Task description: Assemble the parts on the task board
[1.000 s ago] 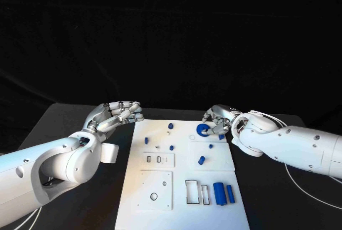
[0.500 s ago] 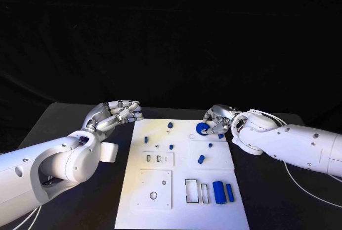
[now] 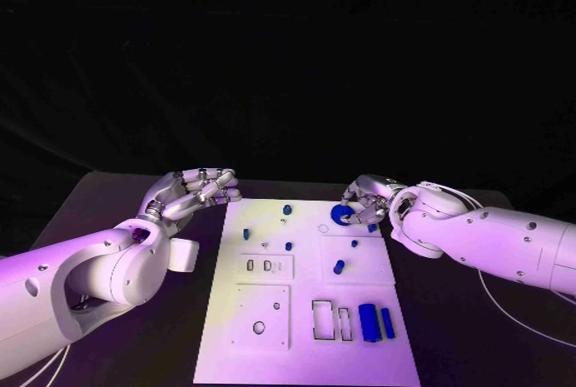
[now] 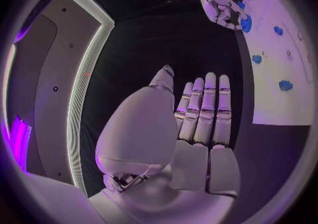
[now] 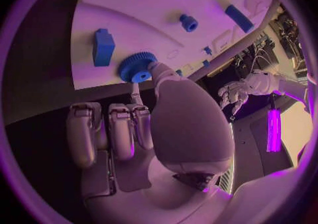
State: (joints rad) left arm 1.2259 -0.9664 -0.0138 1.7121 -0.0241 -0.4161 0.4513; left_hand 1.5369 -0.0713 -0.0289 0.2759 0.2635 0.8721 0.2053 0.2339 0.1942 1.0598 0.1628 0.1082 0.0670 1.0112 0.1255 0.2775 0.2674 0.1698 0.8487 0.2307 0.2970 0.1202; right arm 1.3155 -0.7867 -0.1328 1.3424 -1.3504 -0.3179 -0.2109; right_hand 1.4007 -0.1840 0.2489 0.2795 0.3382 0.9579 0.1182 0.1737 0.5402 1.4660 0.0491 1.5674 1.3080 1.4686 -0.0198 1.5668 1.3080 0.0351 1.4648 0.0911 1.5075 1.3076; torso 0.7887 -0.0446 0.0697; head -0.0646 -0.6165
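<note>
The white task board (image 3: 270, 320) lies in the middle of the table. At its far right corner my right hand (image 3: 369, 204) pinches a blue gear (image 3: 342, 214) between the thumb and a finger, right at the board's surface. In the right wrist view the gear (image 5: 137, 66) sits at the thumb tip, with the other fingers (image 5: 109, 128) curled in. My left hand (image 3: 192, 195) hovers by the board's far left corner and holds nothing. Its fingers (image 4: 202, 113) are stretched out side by side.
Small blue pegs (image 3: 287, 210) (image 3: 246, 234) (image 3: 339, 267) stand about the board's far half. Two blue blocks (image 3: 369, 323) lie near right, beside rectangular slots (image 3: 324, 319). A blue block (image 5: 103, 46) sits close to the gear. Black table (image 3: 144, 337) surrounds the board.
The gear has stayed in place on the board. The left hand has stayed in place.
</note>
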